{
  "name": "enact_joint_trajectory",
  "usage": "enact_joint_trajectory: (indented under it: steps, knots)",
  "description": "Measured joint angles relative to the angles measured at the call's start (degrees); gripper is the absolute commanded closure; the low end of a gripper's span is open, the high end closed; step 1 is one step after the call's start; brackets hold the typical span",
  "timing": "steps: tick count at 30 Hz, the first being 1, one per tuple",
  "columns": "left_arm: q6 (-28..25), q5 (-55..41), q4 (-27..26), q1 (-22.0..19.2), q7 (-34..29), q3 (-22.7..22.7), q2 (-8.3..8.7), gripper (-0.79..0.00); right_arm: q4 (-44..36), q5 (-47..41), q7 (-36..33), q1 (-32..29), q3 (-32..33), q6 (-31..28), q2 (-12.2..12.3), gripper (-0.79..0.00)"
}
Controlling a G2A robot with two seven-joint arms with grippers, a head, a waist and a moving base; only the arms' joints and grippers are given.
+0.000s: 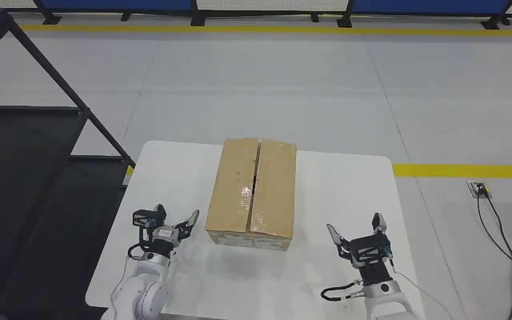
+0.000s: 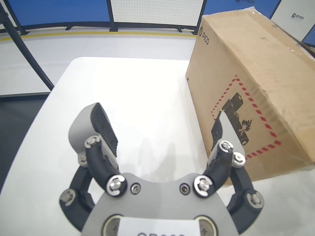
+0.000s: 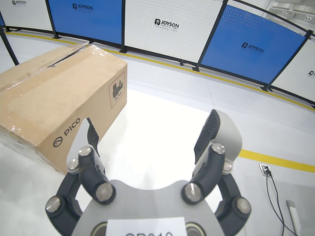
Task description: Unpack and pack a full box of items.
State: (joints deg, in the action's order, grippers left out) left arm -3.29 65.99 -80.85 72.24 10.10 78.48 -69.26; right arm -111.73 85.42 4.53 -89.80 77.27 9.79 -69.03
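Cardboard box (image 1: 253,192) sits at the middle of a white tabletop (image 1: 336,208), its long side running from near to far, its two top flaps meeting along a central seam under clear tape. Left tool (image 2: 159,110) is poised at the near left, just beside the box's near left corner, fingers spread wide and holding nothing. Right tool (image 3: 150,116) is at the near right, well apart from the box, likewise spread wide and empty. A yellow line (image 1: 452,170) crosses the floor to the right.
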Motion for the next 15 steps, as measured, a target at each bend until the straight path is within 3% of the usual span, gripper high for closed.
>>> enact_joint_trajectory:
  steps: [8,15]
  knots:
    - [0.01,0.02,0.00,0.02,-0.08,-0.02,0.00,-0.785,0.03,-0.13,0.03,0.02,0.03,-0.07,-0.01,-0.785]
    - [0.26,1.11,-0.99,-0.64,-1.37,-2.54,-0.57,-0.785,1.36,-1.99,3.18,0.66,-0.13,-3.66,-0.23,-0.785]
